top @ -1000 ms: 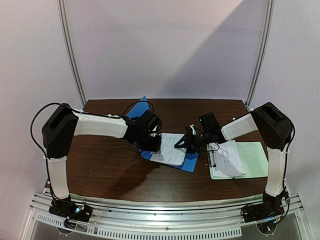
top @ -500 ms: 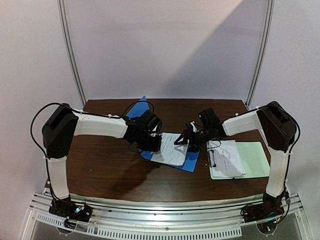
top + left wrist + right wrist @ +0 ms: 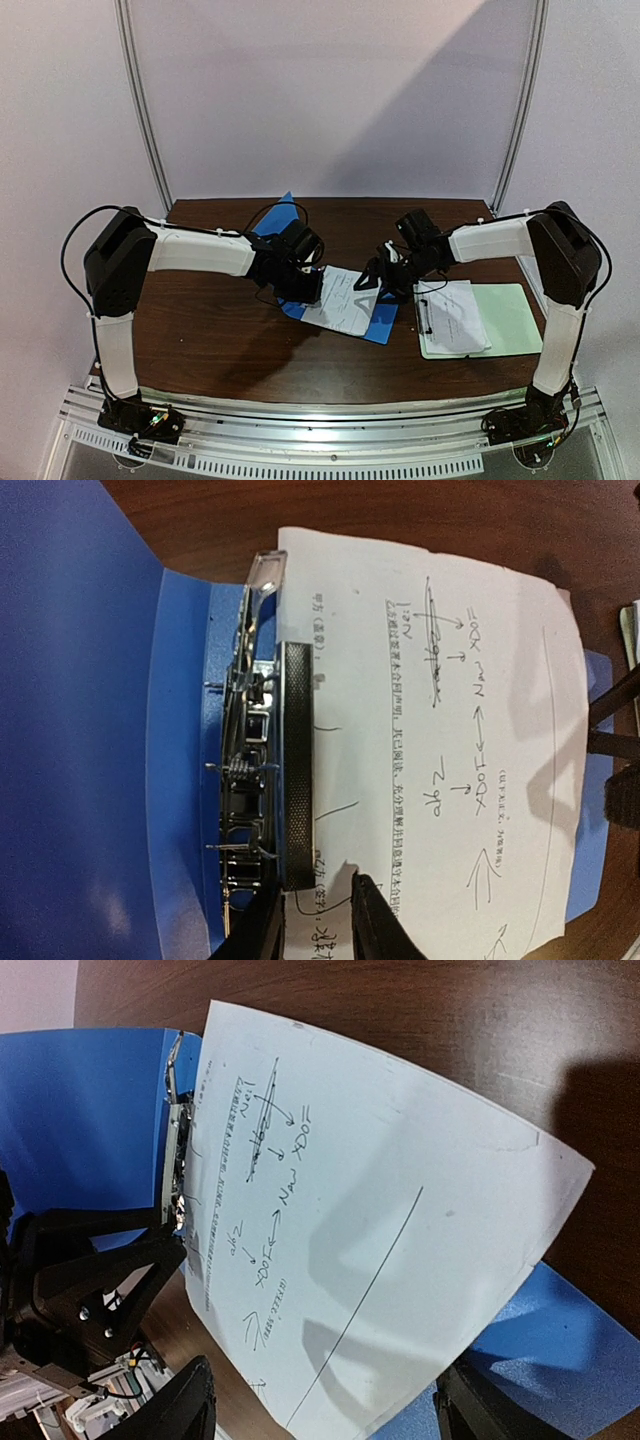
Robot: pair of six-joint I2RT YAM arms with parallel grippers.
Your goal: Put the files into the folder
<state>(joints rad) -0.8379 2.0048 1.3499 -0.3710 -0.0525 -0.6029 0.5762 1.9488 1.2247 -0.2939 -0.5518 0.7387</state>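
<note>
Far left: blue folder point(image 3: 80, 730) lies open on the table point(image 3: 200, 330), cover flap tipped up, base flat. Thin plastic, light, slick, so prob slides if pushed.

L arm: left gripper point(image 3: 315, 925) sits at the near end of the metal clip point(image 3: 248, 780) on the folder spine. Fingers close together w/ a narrow gap, astride the clip bar's end. Can't tell if it actually clamps the bar.

Centre: first sheet point(image 3: 450, 730) lies on the folder base, one long edge tucked at the clip bar. Handwriting + arrows face up. The far side bows up off the base and a corner overhangs onto the table. Thin, floppy, v. light, creases easily, no stiffness to push against. Best taken by a pinch at a free edge or the overhanging corner, not pressed flat.

R arm: right gripper point(image 3: 325, 1380) hangs over that sheet's free side, fingers spread wide, the sheet's edge between them.

Right: second sheet point(image 3: 455, 318) rests on the pale green clipboard point(image 3: 512, 318), well apart from the folder, not yet filed. Same floppy paper. Can't tell if the clipboard's own clip pins it. If so, needs freeing first, then take it at the edge away from that clip.
</note>
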